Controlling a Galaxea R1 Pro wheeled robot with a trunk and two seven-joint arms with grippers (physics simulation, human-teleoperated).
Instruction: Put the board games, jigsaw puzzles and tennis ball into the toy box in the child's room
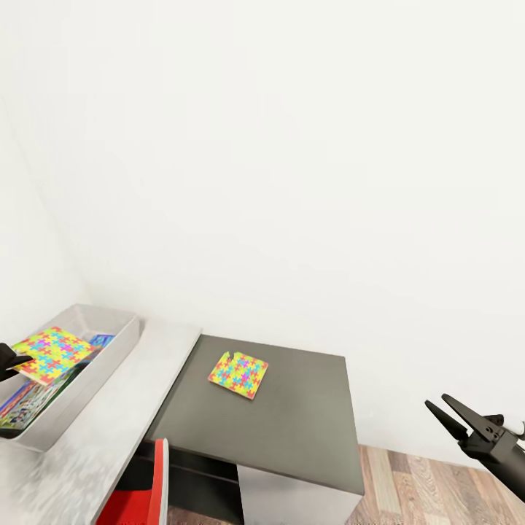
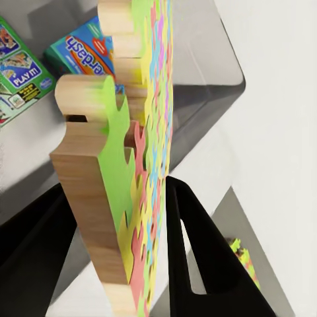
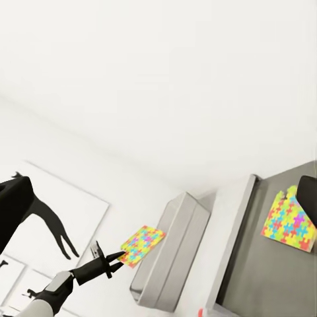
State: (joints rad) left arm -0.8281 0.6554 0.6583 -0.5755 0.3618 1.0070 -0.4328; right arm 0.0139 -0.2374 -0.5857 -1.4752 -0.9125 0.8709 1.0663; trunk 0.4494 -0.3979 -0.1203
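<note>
Biggest thing here is the plain white wall (image 1: 292, 146), behind everything. Below it sits the L-shaped tabletop: the pale grey tabletop (image 1: 109, 430) joins the lower dark grey tabletop (image 1: 292, 423), with wood-plank floor (image 1: 437, 481) past the dark part's far side. Landmark for everything else is the toy box (image 1: 109, 350), a light grey bin resting on the pale tabletop close to the wall.

Inside the toy box there are printed board games (image 1: 33, 405) lying flat, with one blue one (image 2: 82, 56) visible in the left wrist view. Right above the toy box, the left gripper (image 1: 11, 361) is clamped on the edge of a jigsaw puzzle (image 1: 52, 354), holding it tilted over the bin's open top. The wrist view shows its wooden backing edge-on between the fingers (image 2: 205, 264).

Well apart from the toy box, the other jigsaw puzzle (image 1: 238, 375) lies flat on the dark tabletop with nothing around it.

The right gripper (image 1: 456, 419) hangs over the floor, far from the toy box, jaws spread and empty. A red thing (image 1: 138, 496) pokes up near the pale tabletop's front edge.
</note>
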